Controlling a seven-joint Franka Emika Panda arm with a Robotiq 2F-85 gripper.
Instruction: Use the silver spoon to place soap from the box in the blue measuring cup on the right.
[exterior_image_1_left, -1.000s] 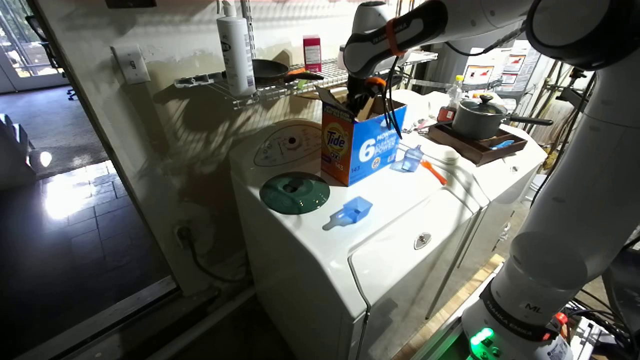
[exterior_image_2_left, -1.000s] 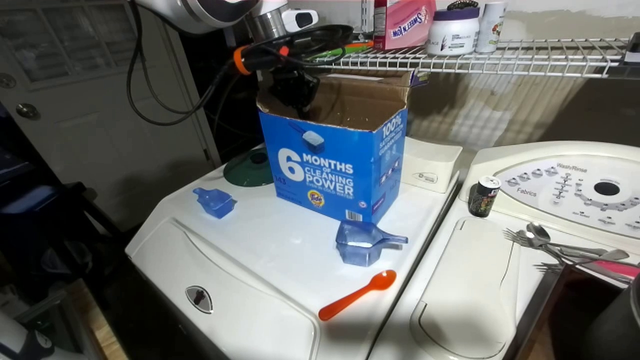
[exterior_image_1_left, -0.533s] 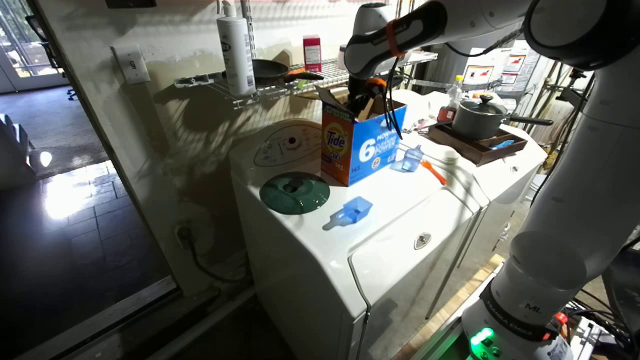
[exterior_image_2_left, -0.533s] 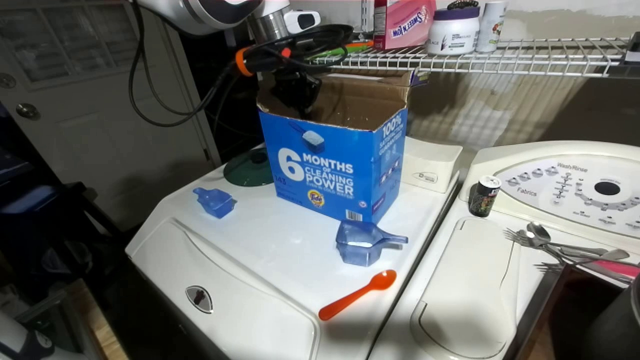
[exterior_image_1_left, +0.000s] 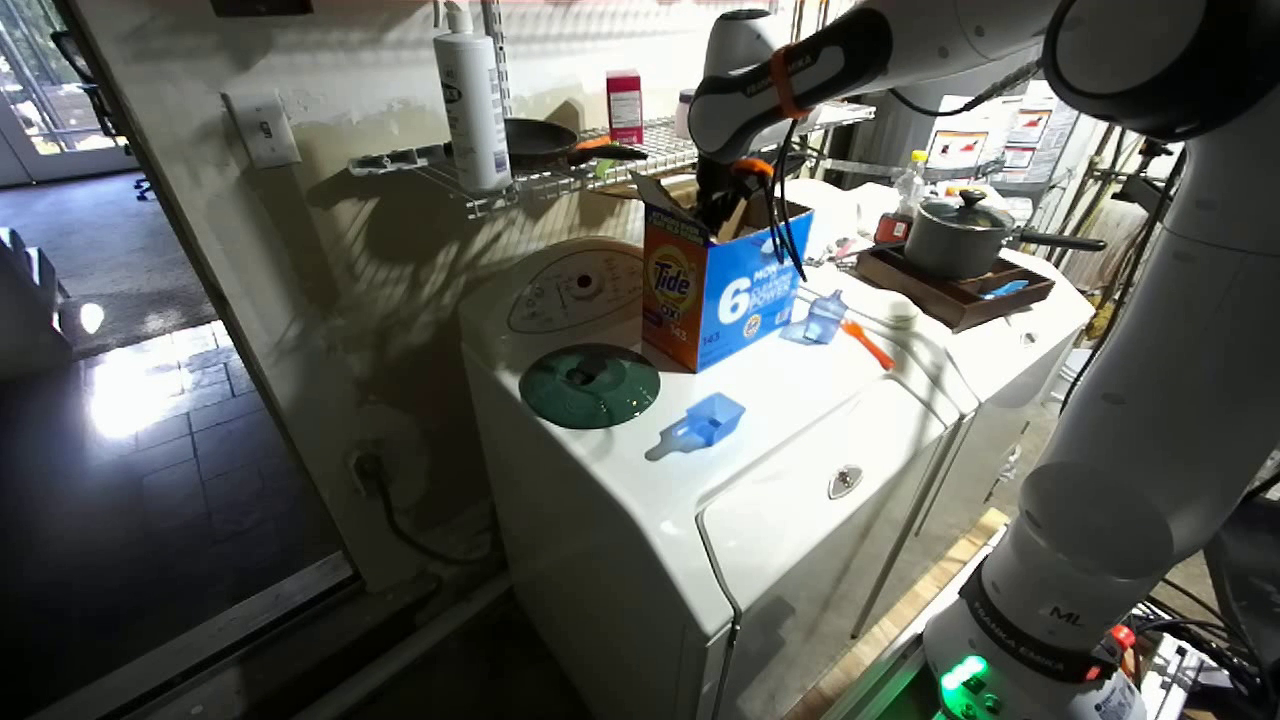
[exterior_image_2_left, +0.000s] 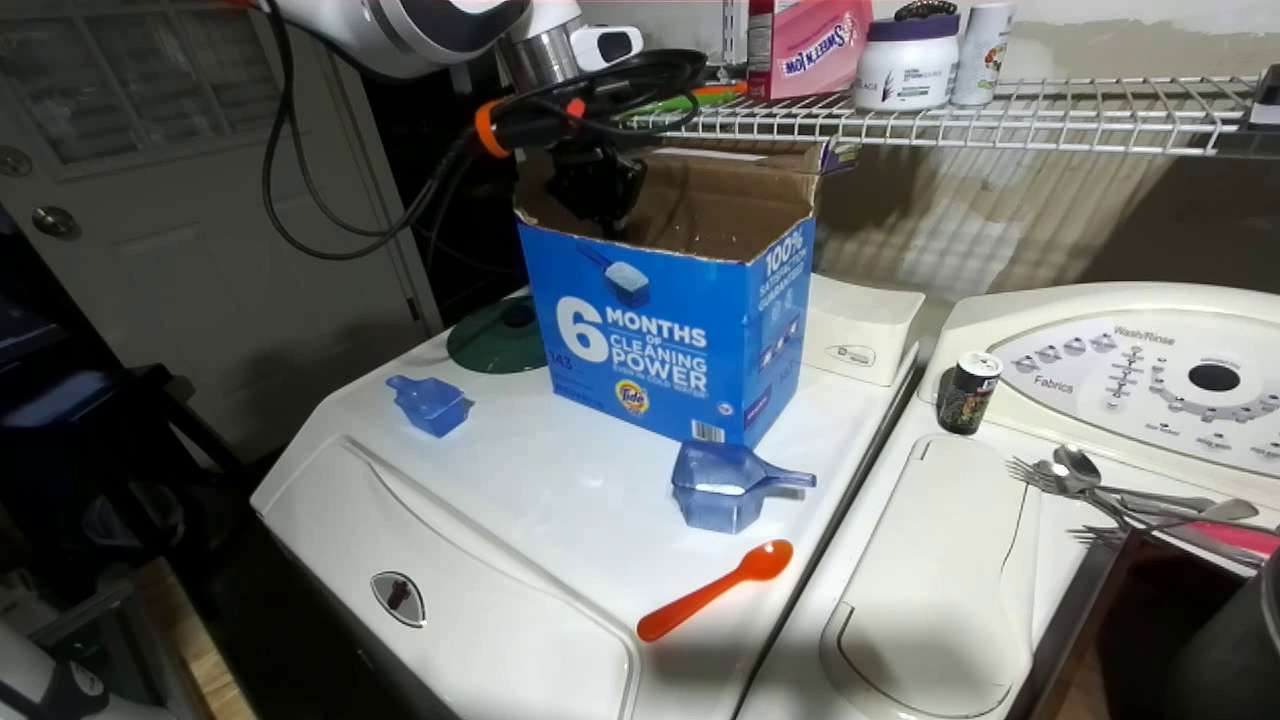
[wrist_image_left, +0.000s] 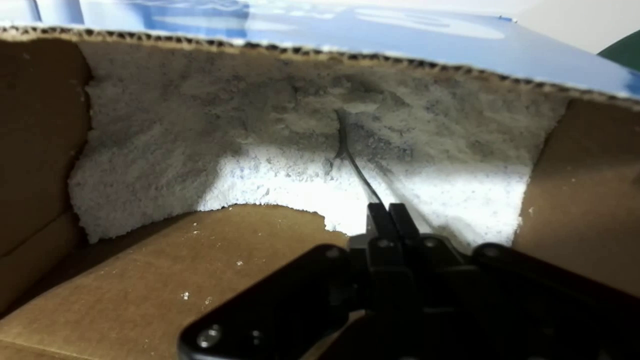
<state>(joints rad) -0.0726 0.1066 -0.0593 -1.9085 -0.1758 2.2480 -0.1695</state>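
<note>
Your black two-finger gripper (wrist_image_left: 388, 212) is down in the mouth of the brown cardboard carton with a blue printed face (exterior_image_2_left: 665, 310), at 9 o'clock of the opening in an exterior view. Jaws are pinched on the handle of a slim grey metal spoon (wrist_image_left: 343, 135), which runs out to 11 o'clock in your wrist view, far end in white, blue-flecked soap powder (wrist_image_left: 150, 145). It's edge-on, so you can't read the load. Carton's bare inside shows at 7 o'clock there. In an exterior view, clocked from the carton: the right-hand translucent blue plastic measuring cup (exterior_image_2_left: 720, 505) sits just beside it at 5 o'clock, handle to 3; a second blue plastic cup (exterior_image_2_left: 432, 408) is at 8, apart from it; round green lid (exterior_image_2_left: 495, 345) at 9, partly behind it; small black can (exterior_image_2_left: 966, 398) upright at 3. Orange plastic spoon (exterior_image_2_left: 705, 600) lies near the right-hand cup, at its 6 o'clock. Carton, cups, lid and orange spoon are all on the white appliance top (exterior_image_2_left: 560, 490).
</note>
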